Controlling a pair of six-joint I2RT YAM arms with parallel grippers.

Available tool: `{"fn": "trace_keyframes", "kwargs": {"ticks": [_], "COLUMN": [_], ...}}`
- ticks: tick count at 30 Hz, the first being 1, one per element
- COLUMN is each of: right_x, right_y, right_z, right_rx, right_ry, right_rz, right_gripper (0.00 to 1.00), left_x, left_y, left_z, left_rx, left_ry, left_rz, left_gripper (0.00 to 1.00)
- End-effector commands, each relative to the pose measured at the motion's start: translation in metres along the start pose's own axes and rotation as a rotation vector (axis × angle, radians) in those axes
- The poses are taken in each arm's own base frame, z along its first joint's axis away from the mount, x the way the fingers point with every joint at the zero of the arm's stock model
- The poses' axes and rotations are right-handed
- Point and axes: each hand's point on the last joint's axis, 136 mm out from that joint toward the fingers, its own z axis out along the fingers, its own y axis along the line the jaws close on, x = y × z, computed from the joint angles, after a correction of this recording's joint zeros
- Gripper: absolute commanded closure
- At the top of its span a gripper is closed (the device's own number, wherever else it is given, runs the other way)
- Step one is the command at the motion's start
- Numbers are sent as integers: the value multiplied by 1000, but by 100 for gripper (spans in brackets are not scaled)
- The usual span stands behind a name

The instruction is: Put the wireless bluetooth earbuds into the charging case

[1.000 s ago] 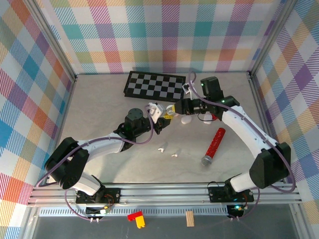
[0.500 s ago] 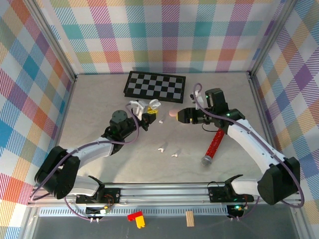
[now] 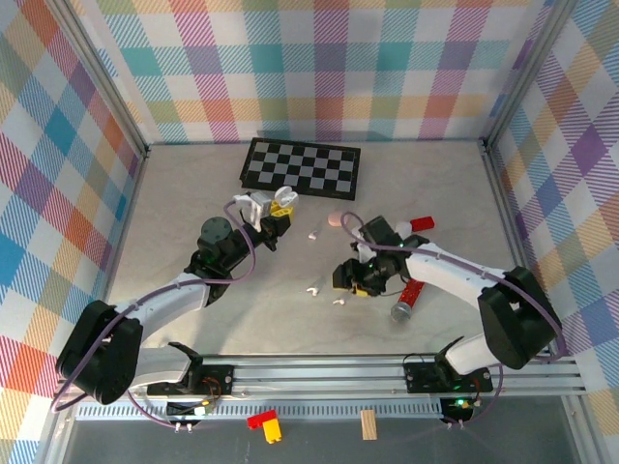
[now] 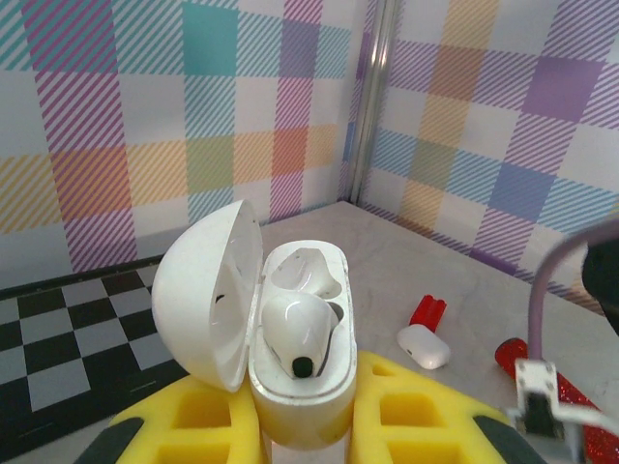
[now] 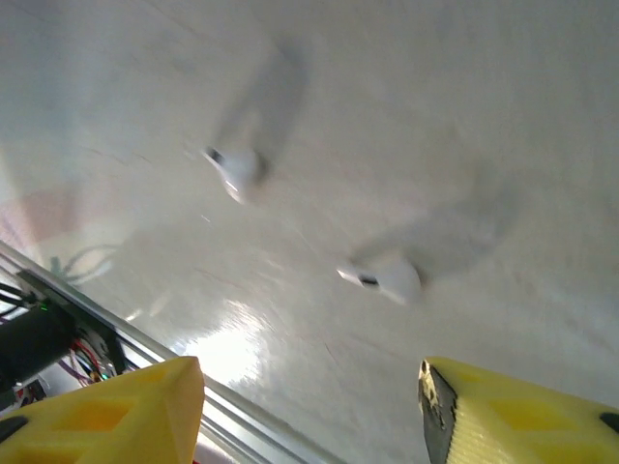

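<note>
White charging case [image 4: 302, 398], lid open with one earbud [image 4: 298, 333] seated inside, is clamped in the left gripper [image 4: 295, 433] near the checkerboard [image 3: 301, 166], while the right gripper [image 5: 311, 382] hangs low, jaws apart, over two loose earbuds [image 5: 238, 167] on the table [image 5: 464, 116].

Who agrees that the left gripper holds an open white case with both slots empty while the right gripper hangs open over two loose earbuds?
No. The left wrist view shows an earbud seated in one slot of the case; only the other is empty.
</note>
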Motion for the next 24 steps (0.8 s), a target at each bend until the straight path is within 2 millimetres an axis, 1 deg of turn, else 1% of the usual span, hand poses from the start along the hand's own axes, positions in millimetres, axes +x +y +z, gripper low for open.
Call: {"fn": "trace_keyframes", "kwargs": {"ticks": [1, 3, 7, 14, 19, 24], "right_x": [6, 8, 4, 0, -7, -15], "right_y": [4, 3, 3, 1, 5, 6], "right_z": [13, 20, 29, 39, 42, 40], "right_rx": [-23, -28, -18, -9, -18, 11], "right_ry": [18, 27, 33, 37, 29, 3], "right_rz": [131, 141, 140, 143, 128, 92], "right_gripper": [38, 38, 38, 37, 40, 42], "left_x": [-6, -5, -4, -8, -8, -7], "left_y": [5, 7, 6, 10, 10, 12], "left_z": [-7, -7, -7, -17, -19, -19], "left_rx": [-31, -43, -33, -75, -79, -93], "left_ry": [-35, -37, -34, -41, -38, -29], "left_rz": [6, 5, 4, 5, 2, -3], "left_gripper": [100, 100, 100, 100, 100, 100]}}
